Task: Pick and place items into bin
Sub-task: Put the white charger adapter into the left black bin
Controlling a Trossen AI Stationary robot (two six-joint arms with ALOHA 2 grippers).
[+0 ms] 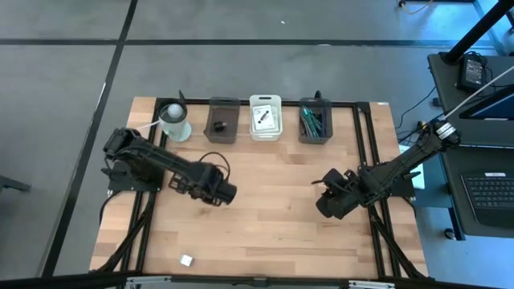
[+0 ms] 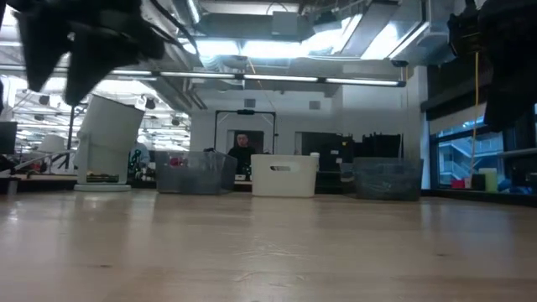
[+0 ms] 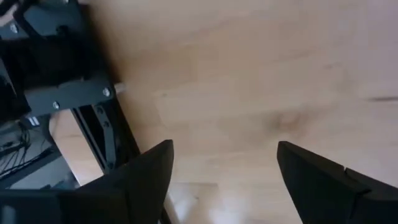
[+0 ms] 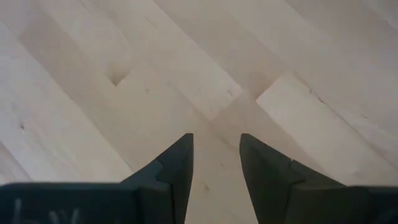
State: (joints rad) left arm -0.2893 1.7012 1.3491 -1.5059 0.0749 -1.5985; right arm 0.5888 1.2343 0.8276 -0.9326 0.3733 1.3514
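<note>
High view shows the wooden desk (image 1: 265, 209) with three bins lined up along its far edge: a dark bin (image 1: 223, 120) holding a small dark piece, a white bin (image 1: 266, 117) holding a white square packet (image 1: 263, 118) with black marks, and another dark bin (image 1: 315, 121) holding teal and grey ties (image 1: 312, 122). A white cup-like cylinder (image 1: 174, 120) stands just left of the first dark bin. A tiny white cube (image 1: 186, 260) lies alone near the desk's near edge, well apart from the bins and both arms.

Left end effector (image 1: 227, 193) hovers over the bare middle of the desk, left of centre; its wrist view shows the two fingers (image 3: 146, 180) spread wide with nothing between them, above plain wood beside the black frame rail (image 3: 106, 134). Right end effector (image 1: 325, 205) hangs over the desk right of centre; its fingers (image 4: 177, 171) stand a narrow gap apart, empty, over bare planks.
</note>
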